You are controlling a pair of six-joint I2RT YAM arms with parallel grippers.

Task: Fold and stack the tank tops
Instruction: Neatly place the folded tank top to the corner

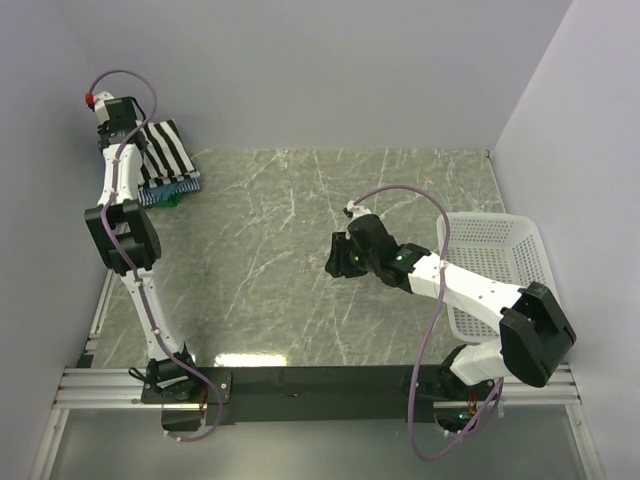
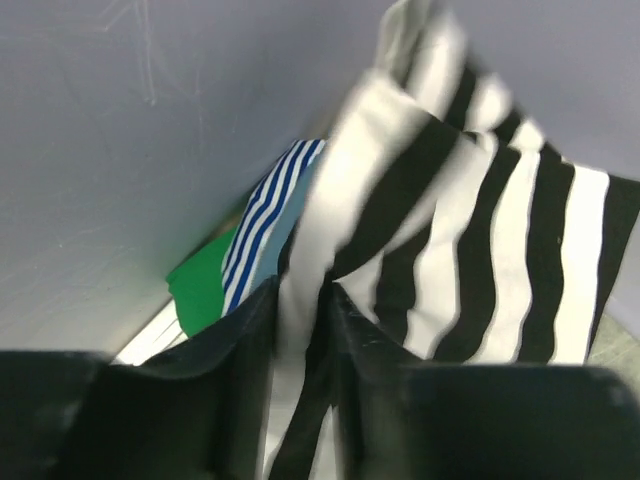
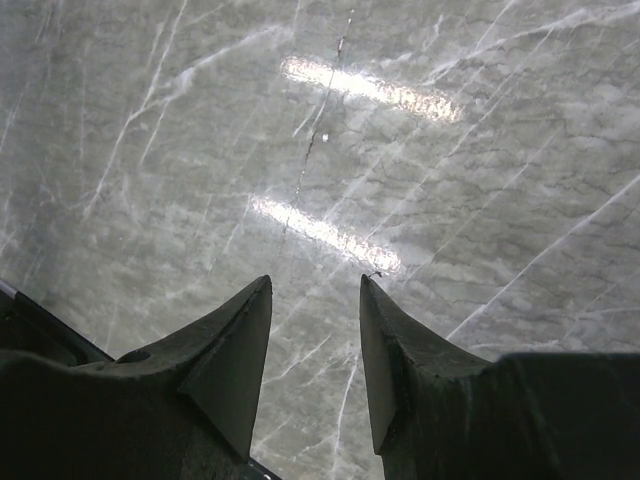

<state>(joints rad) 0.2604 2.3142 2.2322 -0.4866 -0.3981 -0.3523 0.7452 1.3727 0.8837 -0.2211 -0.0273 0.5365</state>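
Left claw: the left gripper (image 2: 303, 300), reaching to the bench's far-left corner, is opening around a fold of the black-and-white striped tank top (image 2: 500, 260). The cloth runs up between its two dark fingers (image 2: 245, 340).
Striped top: it lies on top of the pile at the far-left corner, close against the wall. Part of it is lifted and bunched at the claw, and that part is blurred in the wrist view.
Pile beneath: the thin blue-white striped top (image 2: 262, 225) pokes out from under the bold stripes, with a teal-blue top (image 2: 292, 222) just beside it. A green top (image 2: 205, 285) is lowest and shows at the pile's edge.
Right claw: the right gripper (image 3: 315, 330) hangs over the middle of the bench. Its fingers stand slightly apart with nothing between them, and only bare marble shows below.
Bench: the grey-green marbled bench (image 1: 300, 220) carries two bright light reflections under the right claw.
Basket: a white lattice basket (image 1: 500, 270) sits at the right edge, behind the right arm and well apart from the pile of tops.
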